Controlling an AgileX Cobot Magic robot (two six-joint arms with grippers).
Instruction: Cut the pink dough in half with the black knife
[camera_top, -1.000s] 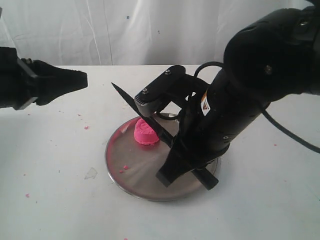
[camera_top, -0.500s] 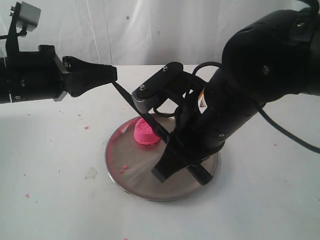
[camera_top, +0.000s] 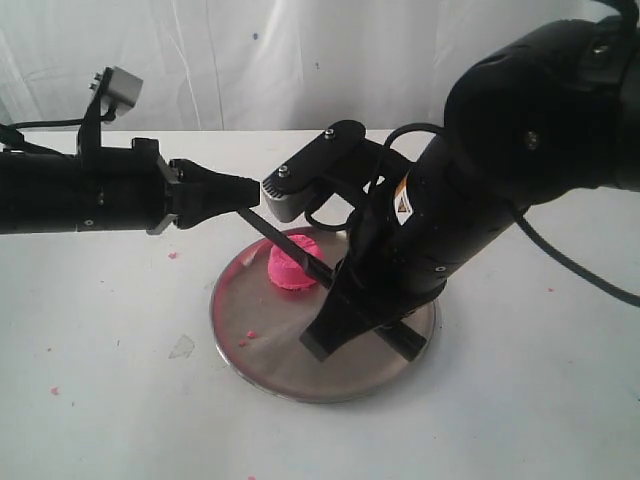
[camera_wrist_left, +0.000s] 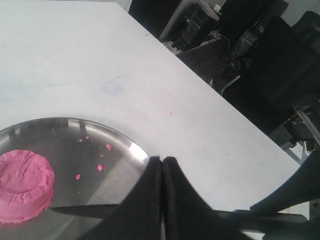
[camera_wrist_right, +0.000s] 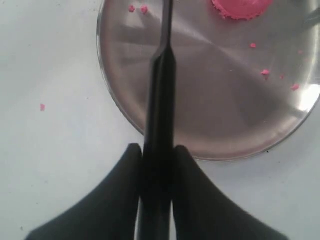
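The right claw (camera_wrist_right: 158, 155) is clamped on the handle of the knife (camera_top: 290, 247), its two black fingers (camera_wrist_right: 122, 170) pressed against either side of the handle with the blade running out ahead of them over the plate (camera_top: 270, 350). In the exterior view the knife slants up and to the left from under the right arm, and its blade crosses the dough (camera_top: 288, 268) on the side nearer the arm; whether the edge has bitten into the pink lump or only lies against it cannot be told.

The left claw (camera_top: 250, 190) reaches in from the left, its fingers drawn together to a point right at the far end of the blade. In the left wrist view the two fingers (camera_wrist_left: 152, 185) stand pressed side by side with only a thin seam between them, and the knife (camera_wrist_left: 85, 211) passes across beneath them; whether they pinch the blade tip cannot be told.

The dough (camera_wrist_left: 22, 185) sits on the steel plate (camera_wrist_left: 120, 142) as one squat round lump with a flat, slightly dished top, toward the plate's rear left part in the exterior view. A few pink crumbs (camera_wrist_left: 100, 167) lie on the plate near it. The plate rests on the white bench (camera_top: 100, 400), where more crumbs (camera_top: 54, 391) are scattered.
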